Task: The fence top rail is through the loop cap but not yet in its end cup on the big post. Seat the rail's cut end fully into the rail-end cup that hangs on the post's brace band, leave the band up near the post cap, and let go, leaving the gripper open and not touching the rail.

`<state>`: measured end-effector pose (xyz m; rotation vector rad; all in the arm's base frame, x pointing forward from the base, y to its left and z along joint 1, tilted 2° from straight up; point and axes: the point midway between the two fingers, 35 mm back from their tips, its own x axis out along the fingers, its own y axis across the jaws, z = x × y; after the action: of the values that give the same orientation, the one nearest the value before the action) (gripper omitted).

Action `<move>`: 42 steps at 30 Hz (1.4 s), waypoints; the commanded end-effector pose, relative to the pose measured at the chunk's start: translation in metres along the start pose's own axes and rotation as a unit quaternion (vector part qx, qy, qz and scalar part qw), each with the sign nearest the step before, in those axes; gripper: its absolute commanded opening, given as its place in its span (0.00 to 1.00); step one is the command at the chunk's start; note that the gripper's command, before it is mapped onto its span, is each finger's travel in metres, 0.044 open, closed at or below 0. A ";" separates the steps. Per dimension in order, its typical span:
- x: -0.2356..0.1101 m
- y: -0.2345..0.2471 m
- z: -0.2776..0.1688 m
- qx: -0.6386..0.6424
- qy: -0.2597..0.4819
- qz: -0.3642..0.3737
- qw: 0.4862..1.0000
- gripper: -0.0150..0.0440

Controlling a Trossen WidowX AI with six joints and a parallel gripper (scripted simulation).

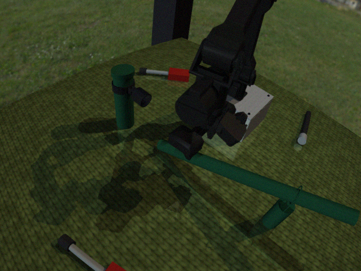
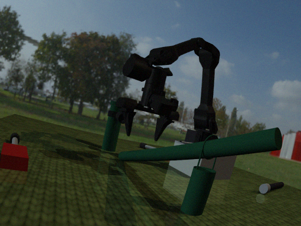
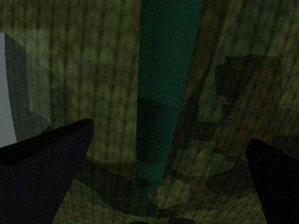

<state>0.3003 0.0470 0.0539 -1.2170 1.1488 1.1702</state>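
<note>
Black arm bent over, gripper pointing down w/ fingers spread wide, empty, above long green rail near cut end. Rail thru loop cap, end well apart from black cup on big green post. Grey box beside arm.

dark green rail and post, black band and arm, red block, grey box, woven olive mat.

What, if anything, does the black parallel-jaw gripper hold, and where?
Nothing. The open black gripper hovers above the long green rail's cut end, fingers apart, not touching it.
</note>
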 end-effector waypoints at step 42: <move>0.072 0.000 -0.001 -0.002 0.001 0.000 1.000 1.00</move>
<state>0.3077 0.0488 -0.0090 -1.2239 1.1367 1.1650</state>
